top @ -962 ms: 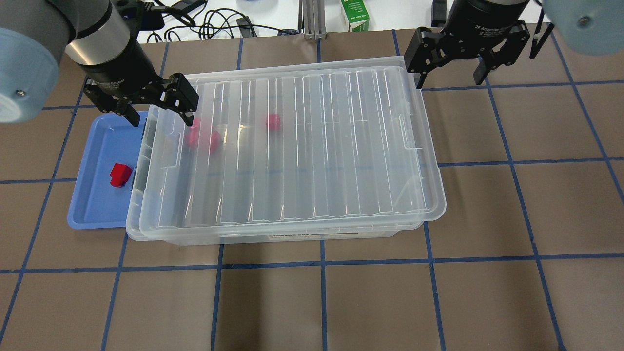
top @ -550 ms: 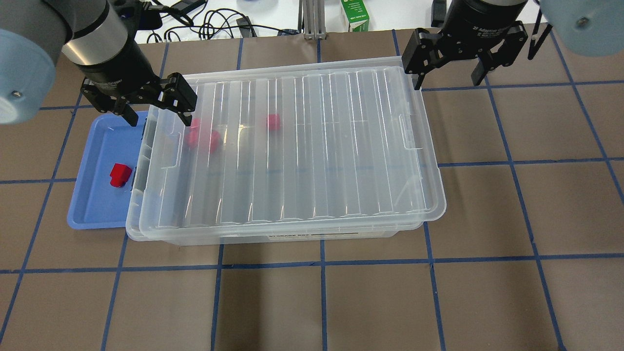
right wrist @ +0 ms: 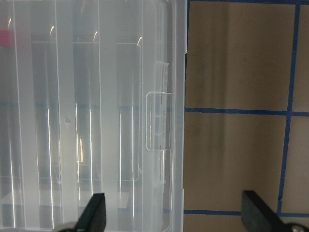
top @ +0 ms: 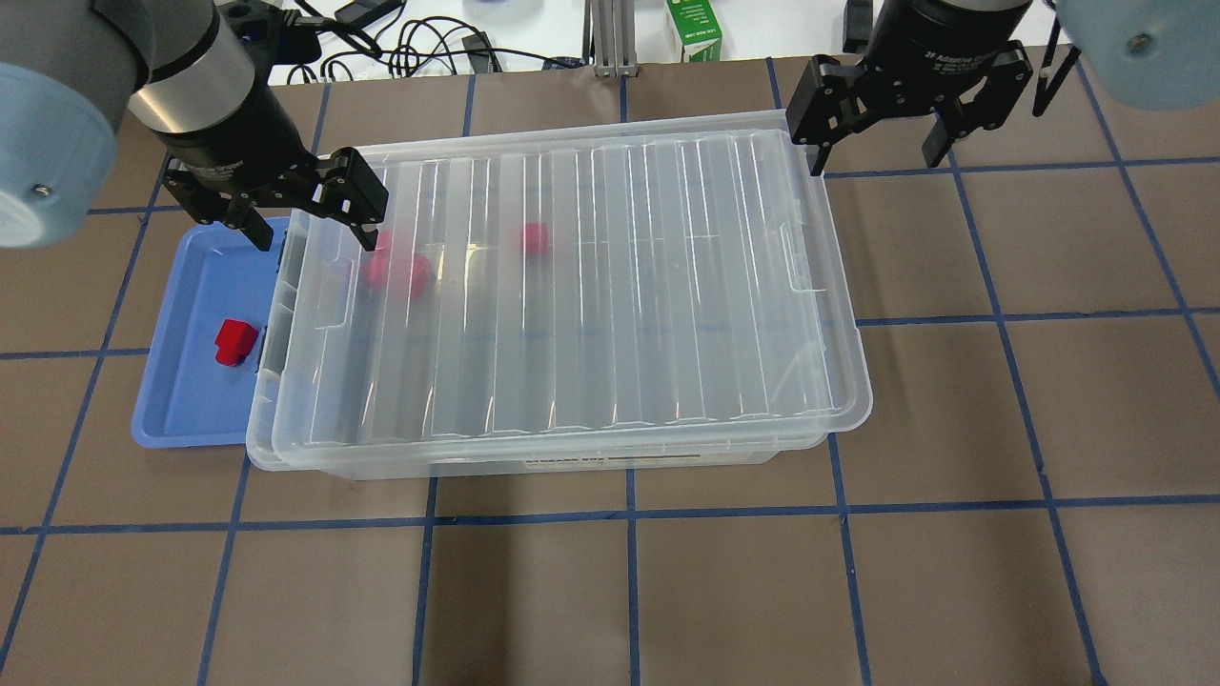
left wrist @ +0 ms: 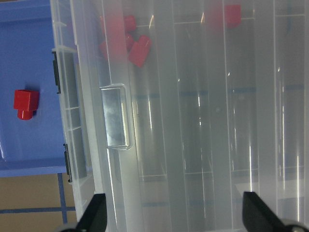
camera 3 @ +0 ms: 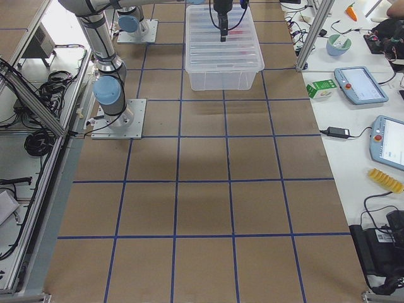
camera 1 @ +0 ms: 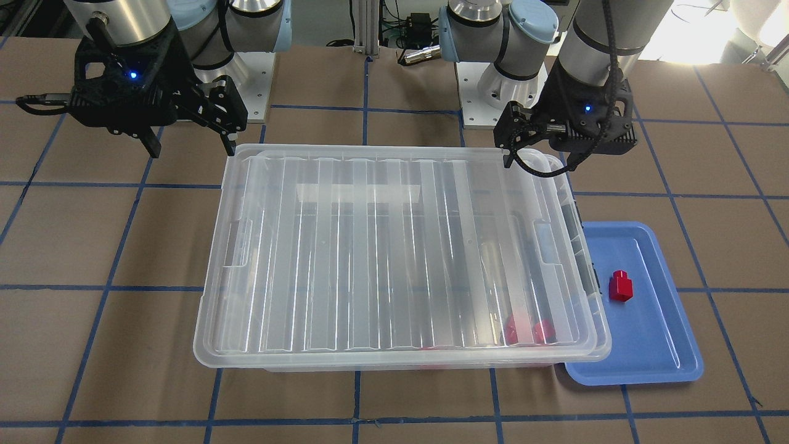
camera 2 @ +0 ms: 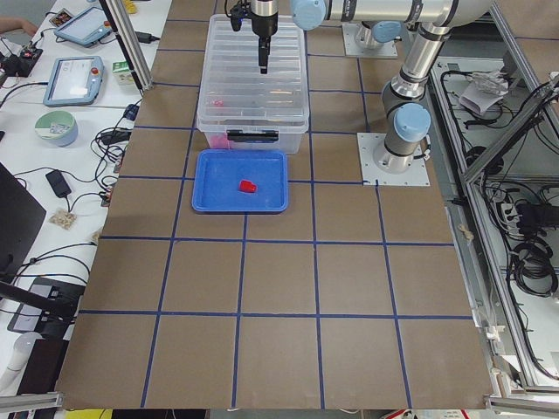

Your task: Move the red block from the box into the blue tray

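Observation:
The red block (top: 234, 342) lies in the blue tray (top: 191, 405), also in the front view (camera 1: 619, 286) and left wrist view (left wrist: 25, 102). The tray sits against the end of the box (top: 591, 286), whose ribbed lid is on. Several other red pieces (top: 396, 270) show blurred through the lid. My left gripper (top: 313, 233) is open and empty above the box's tray-side end, both fingers over the lid. My right gripper (top: 875, 157) is open and empty above the box's other end, at its back corner.
A green carton (top: 696, 29) and cables (top: 410, 48) lie beyond the table's back edge. The brown table (top: 629, 591) has a grid of blue tape. The box's lid overhangs part of the tray's rim (camera 1: 579, 370).
Both grippers have shifted only slightly and stay open. The lid, the tray and the red block have not moved.

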{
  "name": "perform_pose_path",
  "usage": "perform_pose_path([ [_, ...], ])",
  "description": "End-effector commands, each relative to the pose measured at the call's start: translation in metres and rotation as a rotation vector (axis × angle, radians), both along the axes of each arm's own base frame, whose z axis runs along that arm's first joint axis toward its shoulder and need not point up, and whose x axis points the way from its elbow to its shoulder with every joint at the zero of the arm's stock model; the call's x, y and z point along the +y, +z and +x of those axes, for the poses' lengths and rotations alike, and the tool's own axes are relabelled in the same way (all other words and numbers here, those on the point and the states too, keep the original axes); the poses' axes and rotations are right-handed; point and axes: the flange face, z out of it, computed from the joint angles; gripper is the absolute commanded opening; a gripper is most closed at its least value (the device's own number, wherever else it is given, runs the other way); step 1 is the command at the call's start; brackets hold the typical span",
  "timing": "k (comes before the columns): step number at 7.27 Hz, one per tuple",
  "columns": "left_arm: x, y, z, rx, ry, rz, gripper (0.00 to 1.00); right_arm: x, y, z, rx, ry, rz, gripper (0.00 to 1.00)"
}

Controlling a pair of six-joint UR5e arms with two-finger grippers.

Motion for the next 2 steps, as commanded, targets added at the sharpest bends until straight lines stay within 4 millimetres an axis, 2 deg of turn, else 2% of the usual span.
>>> perform_pose_path([
  [1,0.0010,0.0033,-0.0012,-0.002,-0.001,-0.004,1.00,-0.0003,-0.0002,0.0001,-0.001,0.000,0.000,1.00],
  [2,0.0027,0.0023,-0.0011,-0.003,-0.003,0.000,1.00,-0.0003,-0.0002,0.0001,-0.001,0.000,0.000,1.00],
])
